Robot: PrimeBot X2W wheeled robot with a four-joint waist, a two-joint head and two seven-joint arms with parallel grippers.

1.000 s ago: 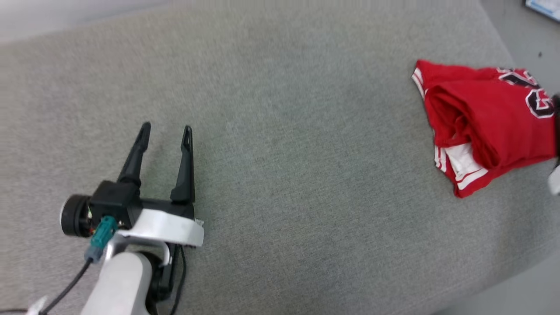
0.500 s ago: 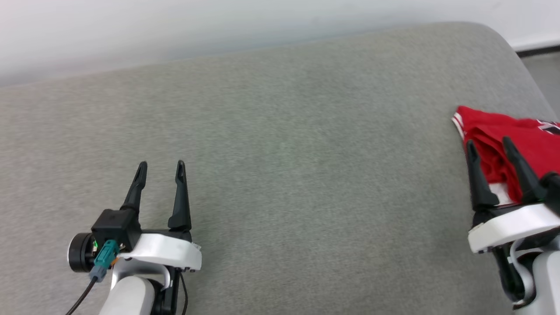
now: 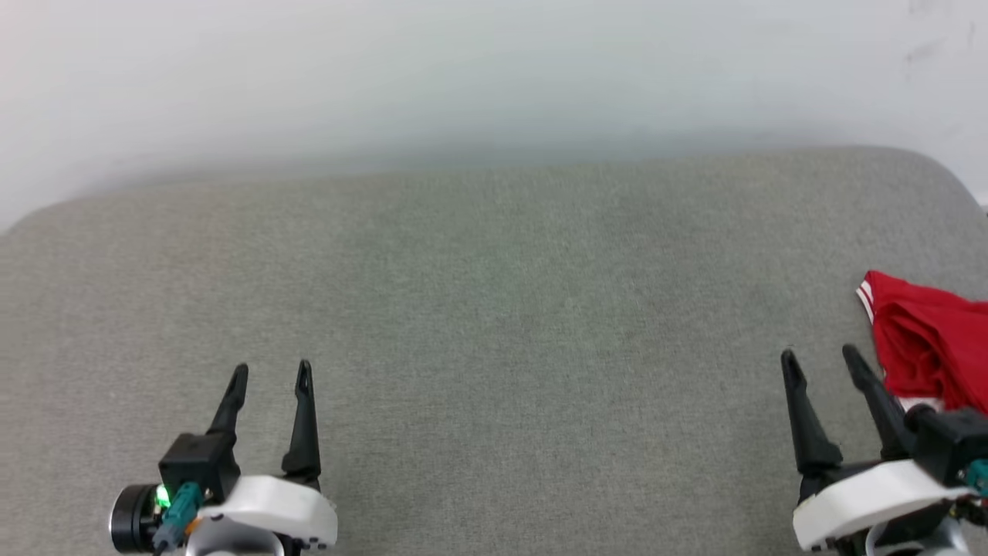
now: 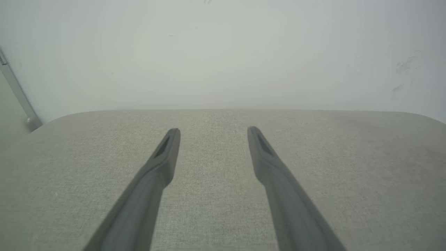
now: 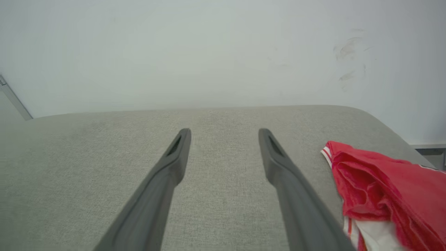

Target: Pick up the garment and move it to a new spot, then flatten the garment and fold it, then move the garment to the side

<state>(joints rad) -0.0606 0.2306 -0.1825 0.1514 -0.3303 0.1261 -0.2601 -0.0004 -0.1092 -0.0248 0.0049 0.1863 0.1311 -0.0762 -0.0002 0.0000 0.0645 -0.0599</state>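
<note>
Final step appears complete: the garment lies bunched beside the right tool; both tools, including the left tool, stand wide, empty.

A broad worktop covered in grey-green woven fabric, with rounded far corners, stands against a plain, pale, matte wall. Faint dark scuff marks smudge the wall's right part. Soft, even light, with no hard shadows.
</note>
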